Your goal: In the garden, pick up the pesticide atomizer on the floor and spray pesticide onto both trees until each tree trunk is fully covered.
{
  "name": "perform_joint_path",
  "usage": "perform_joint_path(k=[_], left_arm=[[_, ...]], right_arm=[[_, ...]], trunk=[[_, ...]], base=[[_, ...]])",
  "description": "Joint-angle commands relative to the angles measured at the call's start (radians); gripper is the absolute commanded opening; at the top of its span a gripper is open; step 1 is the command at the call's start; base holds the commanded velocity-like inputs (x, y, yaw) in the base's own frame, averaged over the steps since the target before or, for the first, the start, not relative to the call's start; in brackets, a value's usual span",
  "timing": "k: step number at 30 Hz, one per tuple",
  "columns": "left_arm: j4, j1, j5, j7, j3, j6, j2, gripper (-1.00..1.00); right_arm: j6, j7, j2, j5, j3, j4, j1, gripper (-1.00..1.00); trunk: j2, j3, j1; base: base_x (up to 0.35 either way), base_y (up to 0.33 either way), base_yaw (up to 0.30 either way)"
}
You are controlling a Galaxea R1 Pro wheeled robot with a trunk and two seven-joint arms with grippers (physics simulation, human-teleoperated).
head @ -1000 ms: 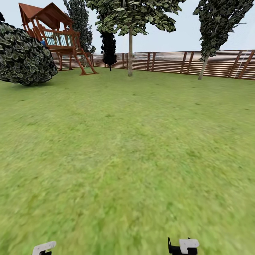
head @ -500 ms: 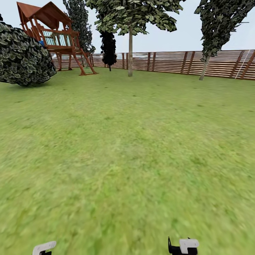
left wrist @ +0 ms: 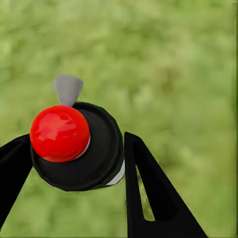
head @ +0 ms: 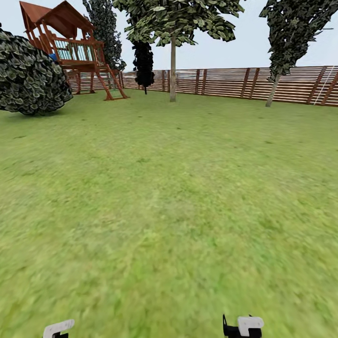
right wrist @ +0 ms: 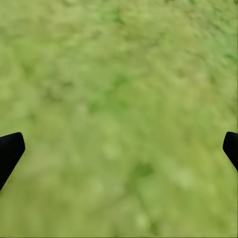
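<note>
My left gripper (left wrist: 74,141) is shut on the pesticide atomizer (left wrist: 82,148), a black round body with a red knob and a grey nozzle, held above blurry green grass. The right gripper (right wrist: 122,141) is open, its black fingertips (right wrist: 10,151) wide apart over bare grass. In the head view, a tall tree with a straight grey-brown trunk (head: 172,70) and a leafy crown stands far ahead near the fence. A second tree with a leaning trunk (head: 272,91) stands far to the right. White parts of both arms (head: 58,327) (head: 249,324) show low in that view.
A wide lawn (head: 169,211) stretches between me and the brown slatted fence (head: 234,82). A big dark shrub (head: 30,77) and a red-brown wooden playhouse (head: 70,47) stand at the far left. Dark conifers (head: 143,61) rise by the fence.
The whole head view has shifted slightly: shrub and playhouse have slid a little left, so the camera has moved. The arms hold the same place in the picture.
</note>
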Motion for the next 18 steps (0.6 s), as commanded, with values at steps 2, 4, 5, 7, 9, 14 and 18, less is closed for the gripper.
perform_joint_path(k=[2, 4, 5, 7, 9, 14, 18], left_arm=[[0.0, -0.001, 0.0, 0.0, 0.0, 0.0, 0.0, -1.0], [0.0, 0.0, 0.0, 0.0, 0.0, 0.0, 0.0, -1.0], [0.0, 0.0, 0.0, 0.0, 0.0, 0.0, 0.0, -1.0], [0.0, -0.001, 0.0, 0.0, 0.0, 0.0, 0.0, -1.0], [0.0, 0.0, 0.0, 0.0, 0.0, 0.0, 0.0, -1.0], [0.0, 0.0, 0.0, 0.0, 0.0, 0.0, 0.0, -1.0], [0.0, 0.0, 0.0, 0.0, 0.0, 0.0, 0.0, -1.0]], right_arm=[[0.0, 0.0, 0.0, 0.0, 0.0, 0.0, 0.0, 1.0], [0.0, 0.0, 0.0, 0.0, 0.0, 0.0, 0.0, 1.0], [0.0, 0.0, 0.0, 0.0, 0.0, 0.0, 0.0, 1.0], [0.0, 0.0, 0.0, 0.0, 0.0, 0.0, 0.0, 1.0], [0.0, 0.0, 0.0, 0.0, 0.0, 0.0, 0.0, 1.0], [0.0, 0.0, 0.0, 0.0, 0.0, 0.0, 0.0, 1.0], [0.0, 0.0, 0.0, 0.0, 0.0, 0.0, 0.0, 1.0]], trunk=[[0.0, 0.0, 0.0], [0.0, 0.0, 0.0], [0.0, 0.0, 0.0], [0.0, 0.0, 0.0], [0.0, 0.0, 0.0], [0.0, 0.0, 0.0], [0.0, 0.0, 0.0]], base=[[0.339, 0.0, 0.0], [0.339, 0.0, 0.0], [0.339, 0.0, 0.0], [0.339, 0.0, 0.0], [0.339, 0.0, 0.0], [0.339, 0.0, 0.0], [0.339, 0.0, 0.0]])
